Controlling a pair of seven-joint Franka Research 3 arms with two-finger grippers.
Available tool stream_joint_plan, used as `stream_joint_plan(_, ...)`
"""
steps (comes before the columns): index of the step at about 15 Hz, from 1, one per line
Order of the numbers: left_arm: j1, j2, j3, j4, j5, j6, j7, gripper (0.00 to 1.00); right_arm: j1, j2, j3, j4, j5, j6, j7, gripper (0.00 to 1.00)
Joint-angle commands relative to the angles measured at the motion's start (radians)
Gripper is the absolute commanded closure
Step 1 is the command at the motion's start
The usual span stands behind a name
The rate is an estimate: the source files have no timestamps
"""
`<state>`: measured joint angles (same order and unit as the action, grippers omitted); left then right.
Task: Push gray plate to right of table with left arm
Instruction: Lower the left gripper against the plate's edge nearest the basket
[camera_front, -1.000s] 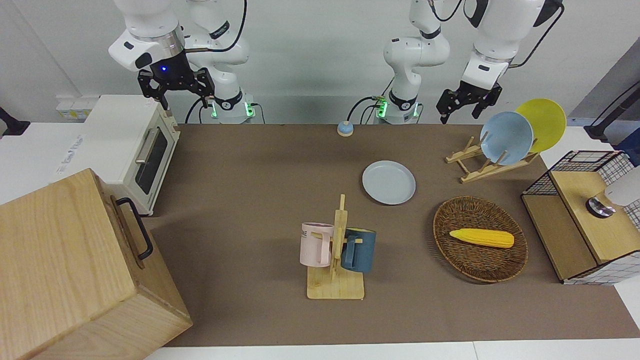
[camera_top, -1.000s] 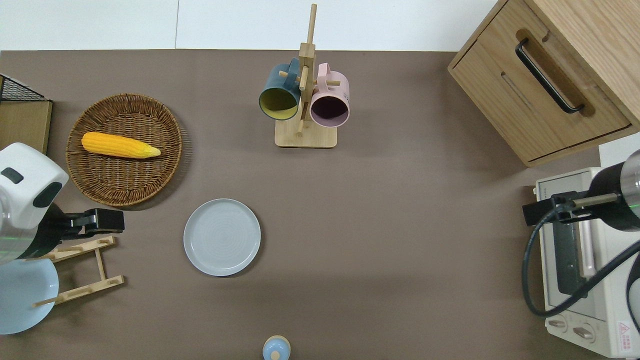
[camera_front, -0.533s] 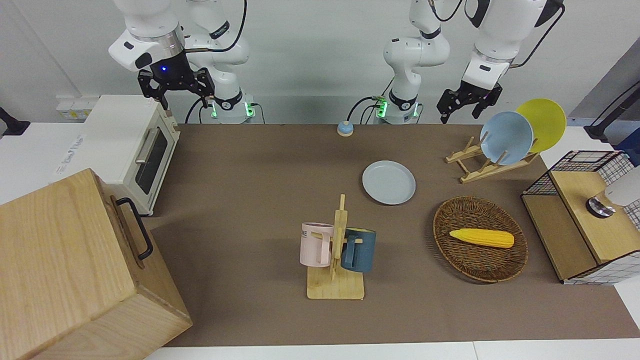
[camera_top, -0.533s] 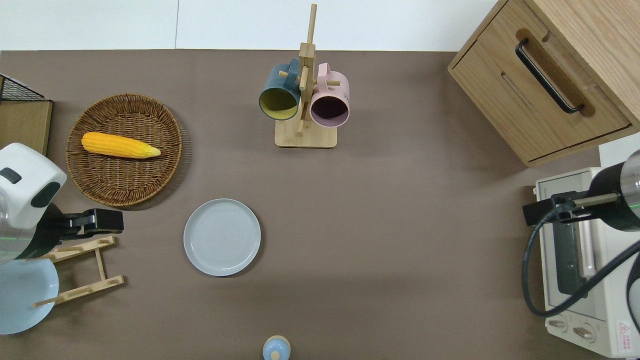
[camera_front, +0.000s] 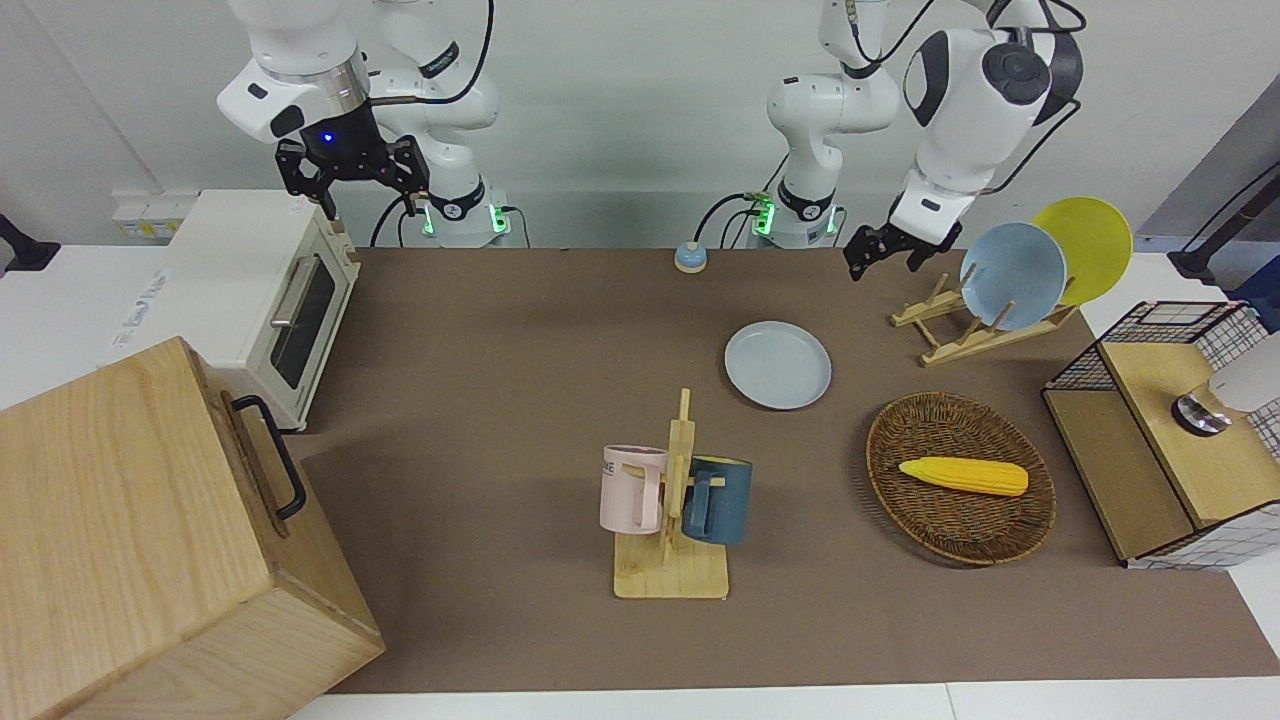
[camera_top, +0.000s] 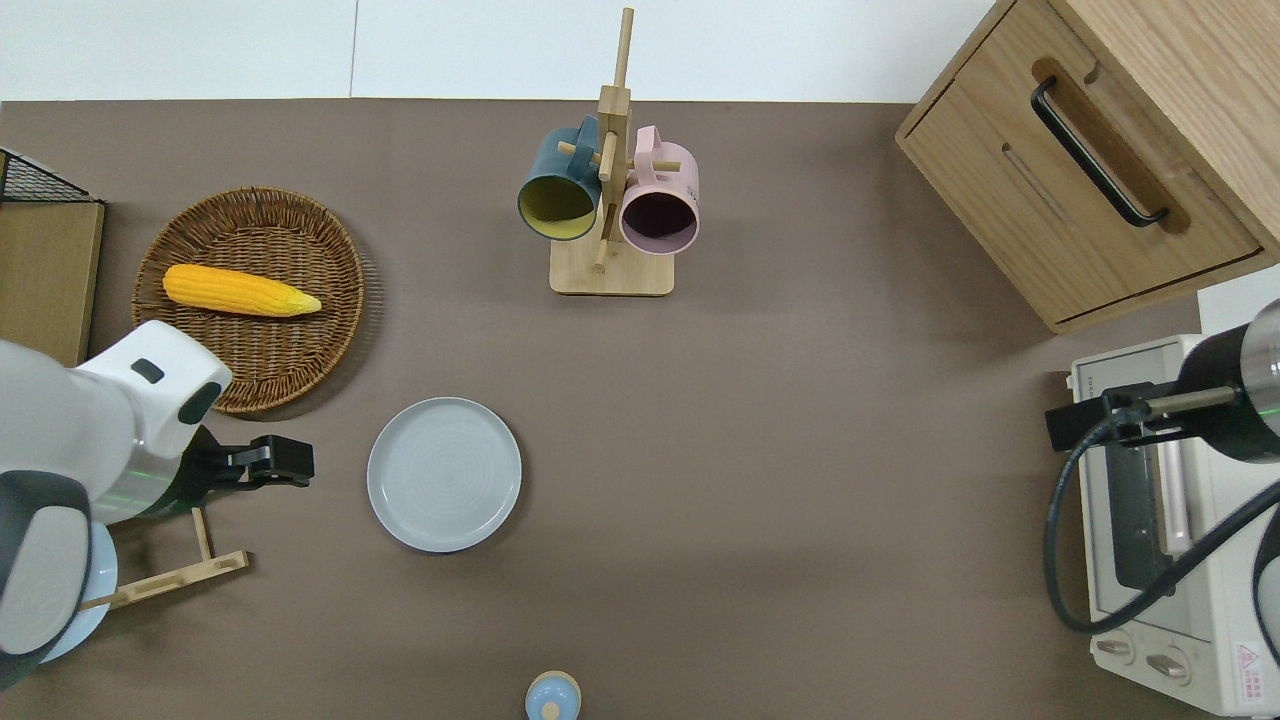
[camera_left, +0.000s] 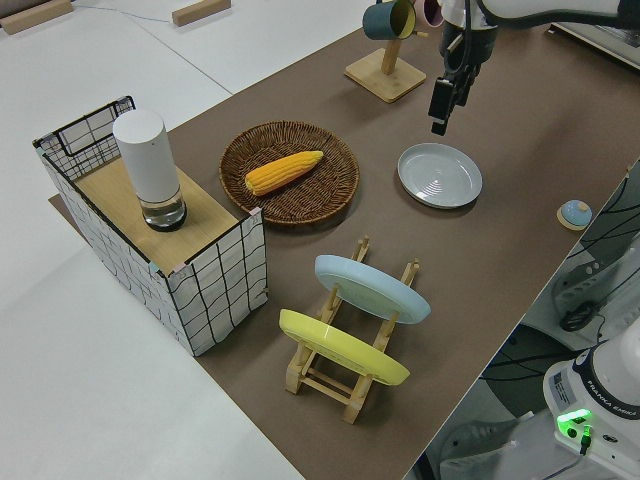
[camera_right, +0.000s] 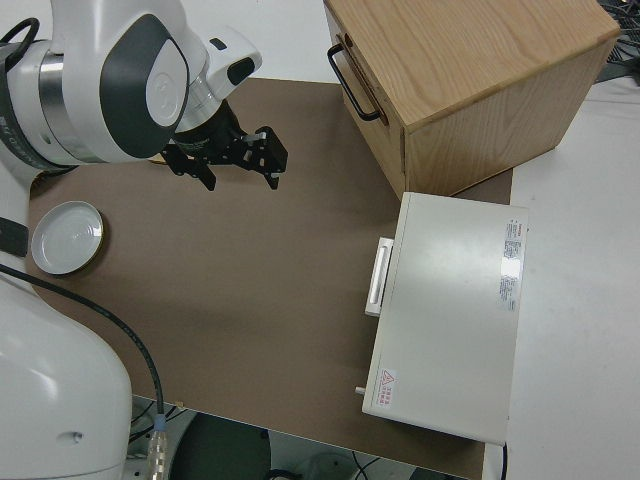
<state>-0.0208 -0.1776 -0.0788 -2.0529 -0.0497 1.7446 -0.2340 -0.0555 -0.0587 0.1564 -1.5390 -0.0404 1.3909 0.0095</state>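
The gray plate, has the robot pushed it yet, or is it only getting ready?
Only getting ready. Nothing is pushed: the gray plate lies flat on the table, untouched. In hand: the left gripper is up in the air beside the plate, toward the left arm's end. Left: touch the plate and slide it toward the right arm's end. The right arm is parked.

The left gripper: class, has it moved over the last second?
Yes. In the overhead view the left gripper has shifted from over the wooden plate rack toward the gray plate.

Left claw (camera_top: 280, 466) nearer gray plate (camera_top: 444, 474), seemingly lower (wrist rotated)
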Motion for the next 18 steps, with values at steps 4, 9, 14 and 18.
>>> stream_joint_plan(4,-0.008,0.058,0.005,-0.208,-0.078,0.283,0.010,0.01,-0.001,-0.010,0.000,-0.004,0.002,-0.004,-0.008,0.005)
stream_joint_plan(9,-0.025,0.170,-0.001,-0.323,-0.075,0.516,0.012,0.01,-0.001,-0.010,0.000,-0.004,0.002,-0.004,-0.008,0.005)
stream_joint_plan(14,-0.031,0.207,-0.001,-0.365,-0.075,0.592,0.012,0.41,-0.001,-0.010,0.000,-0.004,0.002,-0.004,-0.008,0.005)
stream_joint_plan(18,-0.033,0.210,-0.002,-0.365,-0.078,0.592,0.012,1.00,-0.001,-0.010,0.000,-0.004,0.002,-0.004,-0.008,0.005)
